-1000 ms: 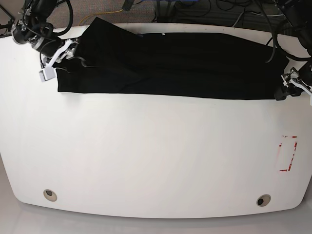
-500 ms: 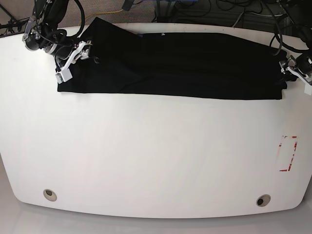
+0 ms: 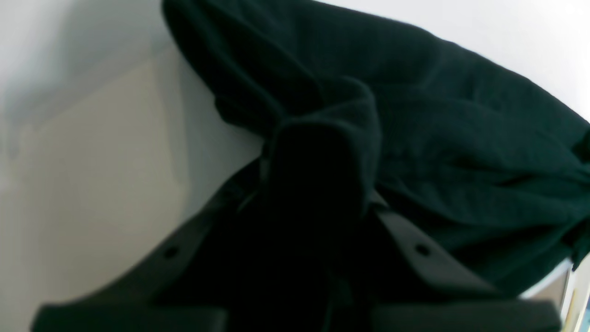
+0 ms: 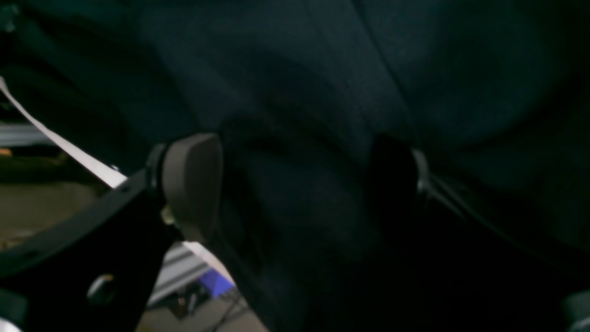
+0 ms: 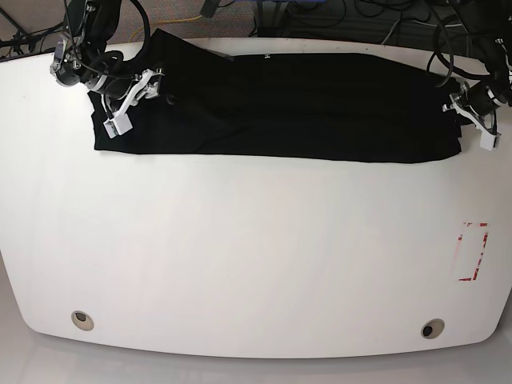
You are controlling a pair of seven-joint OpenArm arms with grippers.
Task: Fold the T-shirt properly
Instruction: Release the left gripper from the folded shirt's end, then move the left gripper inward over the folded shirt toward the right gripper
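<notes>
A big white table (image 5: 256,264) with round corners fills most of the base view. Near its front edge are two small round holes, one on the left (image 5: 82,320) and one on the right (image 5: 432,329). On the right side of the table top there is a red and white mark (image 5: 472,252) shaped like a thin box standing up. Behind the far edge of the table the floor is gray, with a bunch of dark cables (image 5: 384,24) lying on it. A yellow cable (image 5: 172,22) runs along the floor there too.
</notes>
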